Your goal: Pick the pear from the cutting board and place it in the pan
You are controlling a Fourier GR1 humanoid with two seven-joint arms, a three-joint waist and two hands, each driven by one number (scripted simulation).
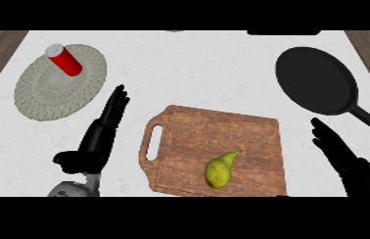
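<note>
Mat: a round woven grey placemat (39, 93) at far left, ribbed in rings, carrying a red cylindrical can (65, 60) with a pale top.
Left hand: the black left hand (101, 130) lies between mat and board, fingers straight and released, holding nothing.
Board: a brown wood-grain cutting board (217, 135) with rounded corners and a slot handle on its left side.
Pear: the yellow-green pear (219, 169) lies on the board's lower middle, stem tip pointing up-right.
Pan: a round black pan (315, 80) at upper right, nothing inside, its handle cut off by the view's right edge.
Right hand: the black right hand (339, 152) is right of the board, fingers extended, grasping nothing, partly cut off below.
Counter: white marbled counter (202, 66).
</note>
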